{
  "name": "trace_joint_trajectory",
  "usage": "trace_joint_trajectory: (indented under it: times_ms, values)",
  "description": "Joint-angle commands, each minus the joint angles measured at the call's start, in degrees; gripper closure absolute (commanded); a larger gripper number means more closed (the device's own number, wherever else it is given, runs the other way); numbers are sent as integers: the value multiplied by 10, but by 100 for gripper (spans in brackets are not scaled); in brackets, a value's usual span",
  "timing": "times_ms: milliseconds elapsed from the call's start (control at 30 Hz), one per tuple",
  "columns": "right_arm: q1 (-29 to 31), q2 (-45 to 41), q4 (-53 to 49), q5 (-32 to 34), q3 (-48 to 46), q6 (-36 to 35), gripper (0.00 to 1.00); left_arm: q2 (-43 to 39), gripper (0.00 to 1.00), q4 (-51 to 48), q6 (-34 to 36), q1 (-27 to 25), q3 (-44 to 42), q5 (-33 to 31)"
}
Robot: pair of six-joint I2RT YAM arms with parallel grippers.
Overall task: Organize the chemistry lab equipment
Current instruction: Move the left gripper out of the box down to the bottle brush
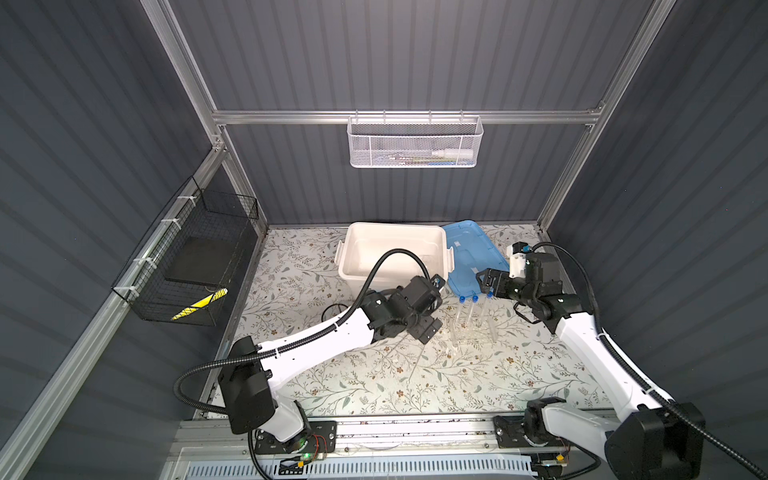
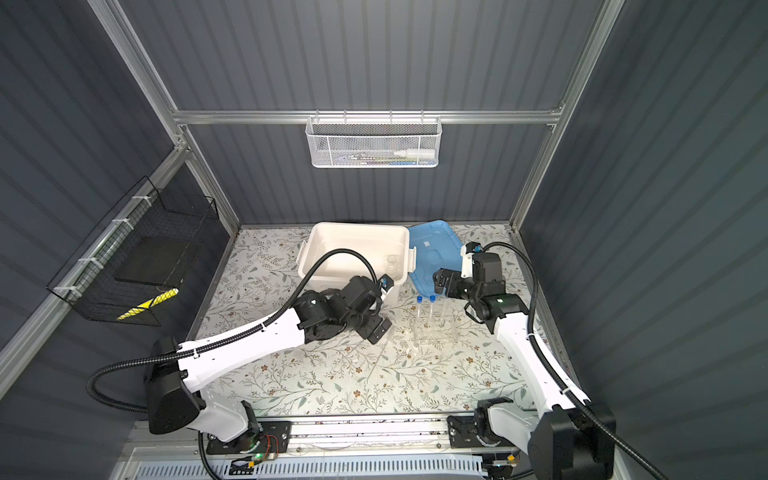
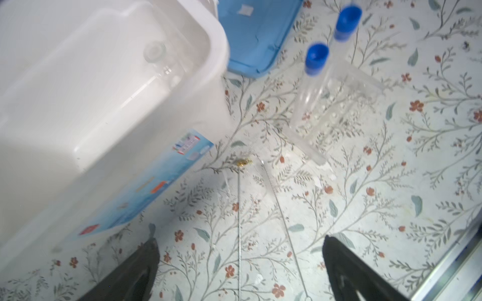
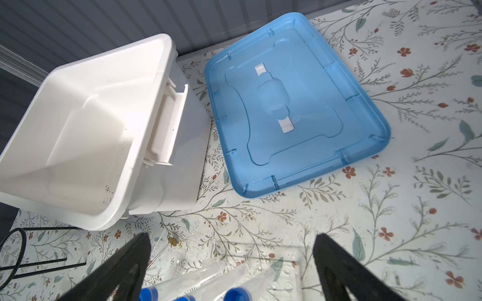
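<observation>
A clear tube rack (image 1: 473,330) stands right of centre on the floral mat and holds three blue-capped test tubes (image 1: 475,307) upright. My left gripper (image 1: 428,329) hangs open just left of the rack, empty. In the left wrist view two thin rods (image 3: 239,221) lie on the mat between its fingers (image 3: 135,271). My right gripper (image 1: 485,282) is open above the tubes' caps; the right wrist view shows the tubes (image 4: 208,281) below its spread fingers, untouched. Clear glassware (image 3: 156,52) lies inside the white box. A black ring tripod (image 4: 15,250) stands by the box's front.
The white storage box (image 1: 353,266) stands open at the back centre, with its blue lid (image 1: 473,253) lying flat to its right. A white mesh basket (image 1: 415,143) hangs on the back wall and a black wire basket (image 1: 187,266) on the left wall.
</observation>
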Motion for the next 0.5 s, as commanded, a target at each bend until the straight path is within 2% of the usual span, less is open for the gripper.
trace_joint_trajectory:
  times_ms: [0, 333, 467]
  values:
    - [-2, -6, -6, 6, -5, -2, 1, -7, 2, 25, -60, -13, -30, 8]
    - [-2, -6, -14, 11, -1, -1, 1, 49, 27, 66, -114, -26, -97, 57]
    - [-2, -6, -14, 10, -2, 0, 1, 68, 32, 72, -124, -28, -105, 63]
